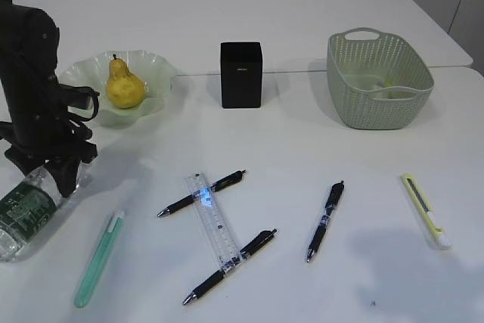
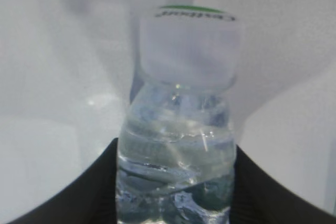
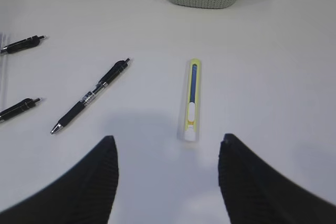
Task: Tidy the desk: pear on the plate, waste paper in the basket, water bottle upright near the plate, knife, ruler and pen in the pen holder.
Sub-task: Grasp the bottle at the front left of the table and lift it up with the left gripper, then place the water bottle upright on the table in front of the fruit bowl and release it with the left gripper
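You see a matt white table (image 1: pixel 318 13) under everything. The water bottle (image 2: pixel 176 145) is clear, glossy, crinkled plastic with a frosted white cap. The plate (image 1: pixel 155 62) looks like translucent pale green plastic or glass, and the pear (image 1: pixel 124 82) has smooth, faintly speckled skin. The basket (image 1: pixel 378 81) is matt woven-look plastic, the pen holder (image 1: pixel 241 75) matt black, the ruler (image 1: pixel 213 226) clear plastic, the knife (image 3: pixel 192 99) smooth yellow-and-white plastic.

White table (image 1: pixel 318 28), plate (image 1: pixel 155 66), pen holder (image 1: pixel 241 75), basket (image 1: pixel 378 81), pens (image 1: pixel 325 221), ruler (image 1: pixel 214 225), knife (image 1: pixel 426 209), water bottle (image 1: pixel 26 209)
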